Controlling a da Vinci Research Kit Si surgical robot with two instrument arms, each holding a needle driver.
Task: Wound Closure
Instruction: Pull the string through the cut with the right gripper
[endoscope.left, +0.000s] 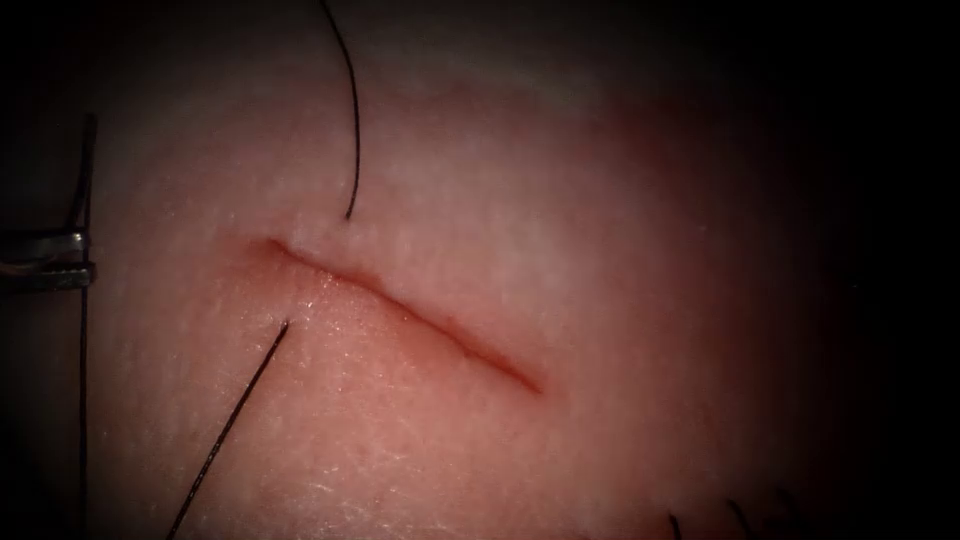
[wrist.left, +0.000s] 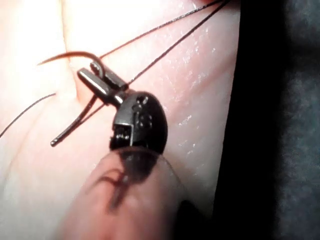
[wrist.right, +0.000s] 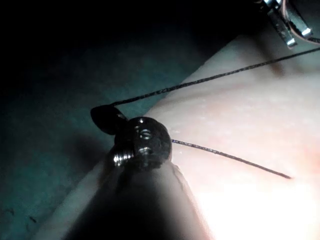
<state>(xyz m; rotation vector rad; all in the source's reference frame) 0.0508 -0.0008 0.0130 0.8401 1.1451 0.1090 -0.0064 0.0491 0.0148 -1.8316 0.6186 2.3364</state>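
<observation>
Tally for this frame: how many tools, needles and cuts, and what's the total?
Tools: 2 (left holds the needle mid-curve, not in the tissue; right holds thread)
Needles: 1
Cuts: 1
Total: 4

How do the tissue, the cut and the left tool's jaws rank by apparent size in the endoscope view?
1. tissue
2. cut
3. left tool's jaws, at the picture's left edge and partly out of frame, so their full size is unsure.
</observation>
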